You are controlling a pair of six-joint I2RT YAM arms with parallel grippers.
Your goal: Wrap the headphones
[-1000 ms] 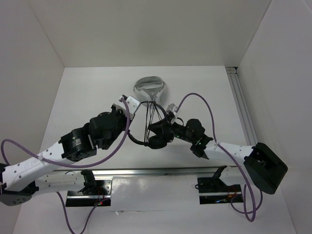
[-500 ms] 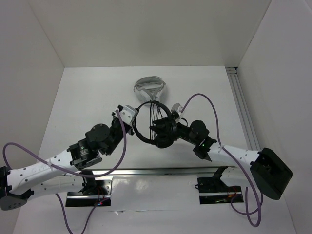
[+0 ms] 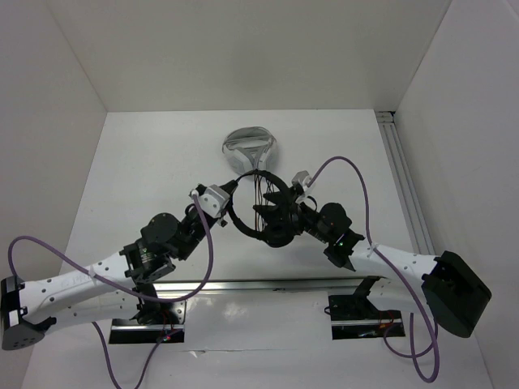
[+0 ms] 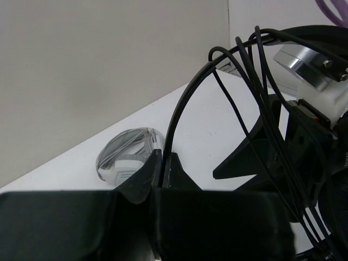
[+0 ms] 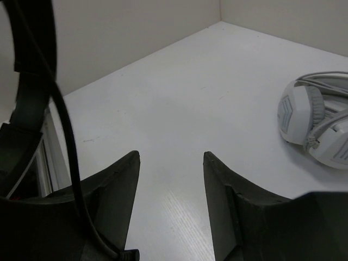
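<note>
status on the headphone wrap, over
Left gripper shut on headphones, held between arms. Right gripper open beside them. White headset beyond, apart.

The right gripper (image 5: 171,159) has its two dark fingers spread apart, with bare white table (image 5: 179,92) showing between them. At far left hangs the black band of the headphones (image 5: 32,70), whose thin cable (image 5: 68,141) runs down across the left-hand finger. A white-and-grey headset (image 5: 312,122) lies on the table at right. Pale walls (image 5: 109,27) meet in a corner behind.
</note>
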